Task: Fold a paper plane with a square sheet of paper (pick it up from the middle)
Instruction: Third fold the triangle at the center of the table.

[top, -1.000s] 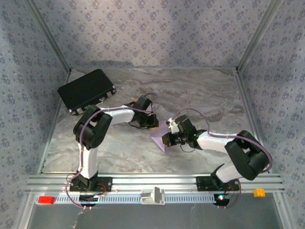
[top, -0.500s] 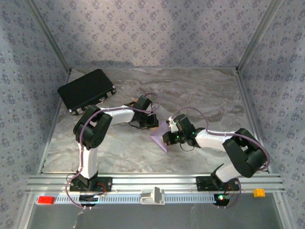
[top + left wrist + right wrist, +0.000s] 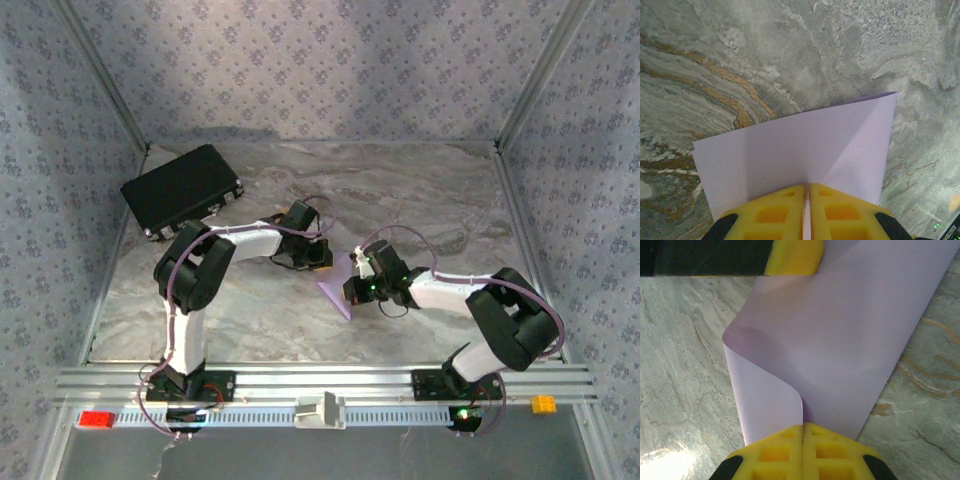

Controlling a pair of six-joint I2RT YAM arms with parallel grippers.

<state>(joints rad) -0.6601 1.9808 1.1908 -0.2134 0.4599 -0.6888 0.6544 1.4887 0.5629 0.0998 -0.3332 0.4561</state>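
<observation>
Case (image 3: 182, 188) (the black one) is parked at the table's (image 3: 430, 200) far left corner. Near the middle, the square sheet of paper (image 3: 805, 150) is pressed down from above by the left tool (image 3: 806, 192), nearly shut; one edge is gripped by the right tool (image 3: 803, 432), with the sheet curled over.

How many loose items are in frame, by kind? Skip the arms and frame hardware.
Paper: 1, the lilac sheet of paper
Cases: 1, the black case
Small blocks: 2, the red block and the orange block, both by the front rail
Total: 4
</observation>
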